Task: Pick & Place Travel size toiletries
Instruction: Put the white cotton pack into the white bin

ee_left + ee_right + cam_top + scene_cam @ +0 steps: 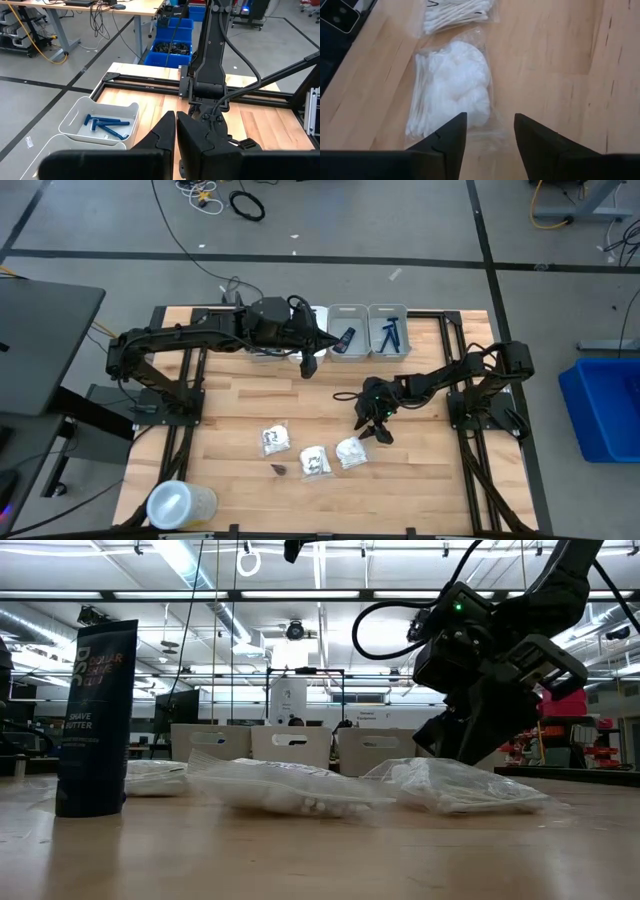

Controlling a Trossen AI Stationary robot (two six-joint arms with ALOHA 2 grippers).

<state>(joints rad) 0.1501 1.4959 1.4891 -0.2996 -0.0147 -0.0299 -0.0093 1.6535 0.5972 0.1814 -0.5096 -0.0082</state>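
Three clear crinkly packets of white cotton toiletries lie flat on the wooden table near its front: one [273,439], one [314,461] and one [350,452]. A dark shave-butter tube stands beside them. My right gripper [490,117] is open and slants down over the rightmost packet [452,95], one finger on either side of the packet's clear edge. My left gripper [176,131] is shut and empty, held high over the bins at the far edge [308,360]. Blue razors [106,125] lie in one bin. My right gripper comes at the rightmost packet slanting down from the table's right. Its open fingers [451,131] stand astride the packet's clear end [489,134]. I cannot tell whether the fingertips touch the film. The packet lies flat on the table.
Four bins stand in a row at the far edge: one partly under my left arm, a white one [318,315], a grey one holding a dark case [347,330] and a grey one with razors [388,330]. A white tub stands at the near left corner [180,505]. Bare wood lies mid-table.
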